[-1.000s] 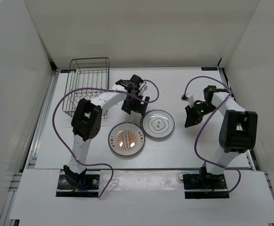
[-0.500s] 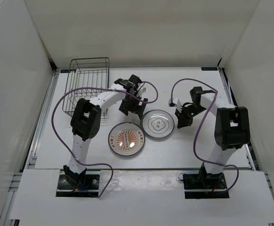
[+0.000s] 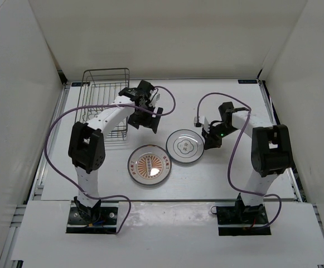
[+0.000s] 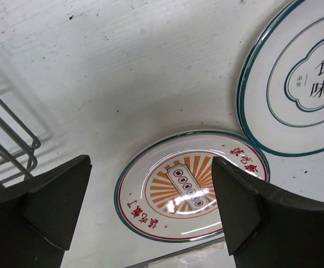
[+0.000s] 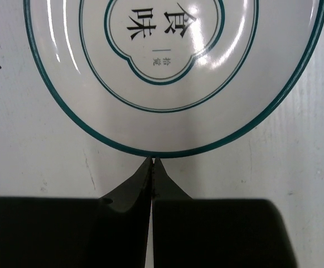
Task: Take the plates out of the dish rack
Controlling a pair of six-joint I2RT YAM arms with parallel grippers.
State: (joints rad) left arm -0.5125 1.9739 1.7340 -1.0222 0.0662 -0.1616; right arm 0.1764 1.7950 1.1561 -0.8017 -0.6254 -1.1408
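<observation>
In the last second the left arm has swung back from the plates toward the dish rack [image 3: 103, 89] at ten o'clock on the table [image 3: 234, 178]. The left gripper [image 3: 146, 123] is spread wide and carries nothing. The right gripper [image 5: 152, 167] has slid in from three o'clock, jaws pressed together, its tip at the rim of the white plate [image 5: 167, 84]. That plate and the orange plate [image 3: 149, 165], at its seven o'clock, lie flat outside the rack, so unloading looks nearly finished. No third plate shows.
</observation>
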